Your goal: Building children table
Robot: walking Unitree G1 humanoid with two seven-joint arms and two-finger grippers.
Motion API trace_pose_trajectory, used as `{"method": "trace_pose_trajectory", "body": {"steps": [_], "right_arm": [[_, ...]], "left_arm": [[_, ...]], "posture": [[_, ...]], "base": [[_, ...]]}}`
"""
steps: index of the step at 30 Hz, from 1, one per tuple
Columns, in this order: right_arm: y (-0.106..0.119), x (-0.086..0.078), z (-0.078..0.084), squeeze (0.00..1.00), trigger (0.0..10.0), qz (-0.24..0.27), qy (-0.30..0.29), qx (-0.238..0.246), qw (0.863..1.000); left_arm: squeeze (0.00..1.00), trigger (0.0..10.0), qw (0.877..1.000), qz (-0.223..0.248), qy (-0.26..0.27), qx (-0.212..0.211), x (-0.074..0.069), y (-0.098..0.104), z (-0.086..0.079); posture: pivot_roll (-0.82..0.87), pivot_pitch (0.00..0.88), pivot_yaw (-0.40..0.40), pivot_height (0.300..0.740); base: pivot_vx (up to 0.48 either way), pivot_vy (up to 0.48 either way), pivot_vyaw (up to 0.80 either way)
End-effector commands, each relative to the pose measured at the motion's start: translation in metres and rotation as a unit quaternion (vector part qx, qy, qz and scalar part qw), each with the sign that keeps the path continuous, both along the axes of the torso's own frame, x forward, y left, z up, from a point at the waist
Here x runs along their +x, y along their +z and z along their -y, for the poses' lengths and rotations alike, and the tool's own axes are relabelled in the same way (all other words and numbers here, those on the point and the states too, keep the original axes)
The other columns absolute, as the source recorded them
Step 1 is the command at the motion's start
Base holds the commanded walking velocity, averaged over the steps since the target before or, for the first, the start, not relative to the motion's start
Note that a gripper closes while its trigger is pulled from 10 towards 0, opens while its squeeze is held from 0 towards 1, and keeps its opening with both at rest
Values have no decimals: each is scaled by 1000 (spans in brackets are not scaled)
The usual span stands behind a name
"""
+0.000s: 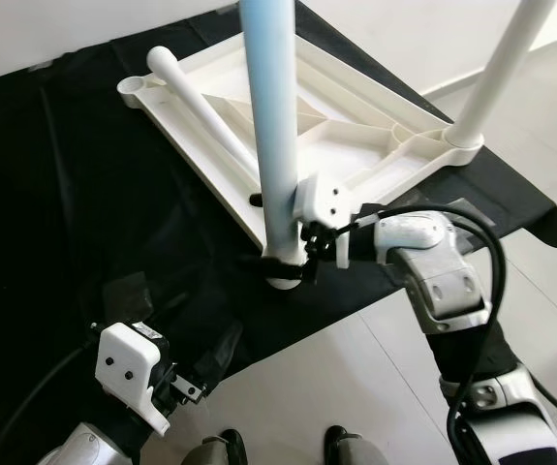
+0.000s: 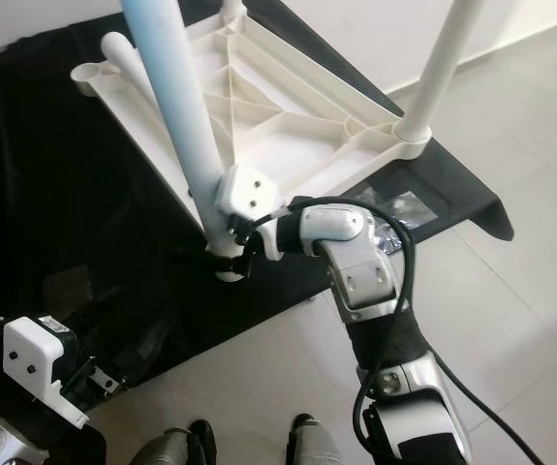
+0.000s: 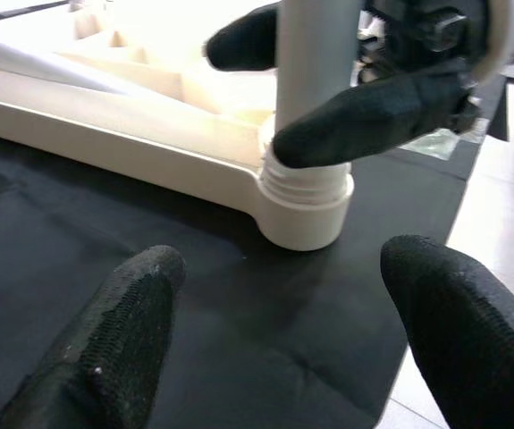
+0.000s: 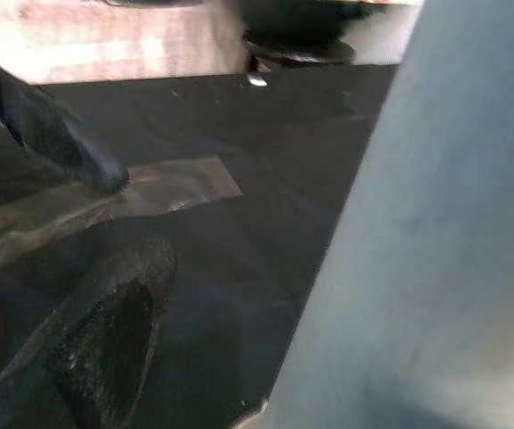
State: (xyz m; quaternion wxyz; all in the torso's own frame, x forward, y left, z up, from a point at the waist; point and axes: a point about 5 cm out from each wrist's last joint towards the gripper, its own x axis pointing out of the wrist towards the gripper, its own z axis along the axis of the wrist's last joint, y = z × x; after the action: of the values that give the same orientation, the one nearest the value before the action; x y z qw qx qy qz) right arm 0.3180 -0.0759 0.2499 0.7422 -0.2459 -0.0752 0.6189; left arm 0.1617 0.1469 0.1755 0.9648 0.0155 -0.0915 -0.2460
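A white table top (image 1: 197,155) lies upside down on a black cloth. A pale blue leg (image 1: 270,116) stands upright in its near corner socket (image 3: 306,210). My right gripper (image 1: 307,254) is open around this leg just above the socket, one black finger on each side of it (image 3: 364,112). In the right wrist view the leg (image 4: 417,223) rises beside one finger (image 4: 96,340). A white leg (image 1: 501,68) stands in the right corner. Another white leg (image 1: 201,102) lies across the top. My left gripper (image 1: 186,387) hovers low near the cloth's front edge, open and holding nothing, its fingers (image 3: 140,295) pointing at the socket.
The black cloth (image 1: 65,194) covers a worktable on a pale tiled floor (image 1: 355,387), which is bare to the front and right. A clear plastic bag (image 2: 394,208) lies on the cloth by the table's right corner. Crumpled plastic (image 1: 128,291) lies near my left gripper. A person's feet (image 1: 278,450) stand at the cloth's edge.
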Motion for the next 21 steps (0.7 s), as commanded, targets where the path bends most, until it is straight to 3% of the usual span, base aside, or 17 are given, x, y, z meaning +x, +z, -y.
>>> {"method": "trace_pose_trajectory", "body": {"steps": [1, 8, 13, 14, 16, 17, 21], "right_arm": [[1, -1, -8, 0, 10000, -5, 36, -6, 999], [25, 18, -1, 0, 10000, -82, 110, 43, 990], [26, 25, 2, 0, 10000, -99, 141, 42, 984], [25, 27, 3, 0, 3529, -105, 157, 31, 981], [25, 27, 3, 0, 3529, -105, 157, 31, 981], [23, 28, 4, 0, 0, -109, 164, 26, 980], [25, 31, 7, 0, 0, -108, 171, 31, 979]], "left_arm": [[0, 10000, 1000, -10, 3, 10, -4, -2, -1], [0, 10000, 1000, -13, 5, 13, -9, -1, 1], [0, 10000, 1000, -14, 5, 14, -10, 0, 0], [0, 10000, 1000, -15, 6, 14, -10, 0, 0], [0, 10000, 1000, -15, 6, 14, -10, 0, 0], [0, 10000, 1000, -15, 7, 15, -10, 0, 0], [0, 10000, 1000, -16, 9, 14, -10, 0, 0]], "posture": [[62, 321, 32, 740], [65, 339, 26, 740], [64, 340, 25, 740], [64, 340, 25, 740], [64, 340, 25, 740], [66, 341, 22, 740], [58, 337, 26, 740]], "base": [[0, 0, 0], [0, 0, 0], [0, 0, 0], [0, 0, 0], [0, 0, 0], [0, 0, 0], [0, 0, 0]]}}
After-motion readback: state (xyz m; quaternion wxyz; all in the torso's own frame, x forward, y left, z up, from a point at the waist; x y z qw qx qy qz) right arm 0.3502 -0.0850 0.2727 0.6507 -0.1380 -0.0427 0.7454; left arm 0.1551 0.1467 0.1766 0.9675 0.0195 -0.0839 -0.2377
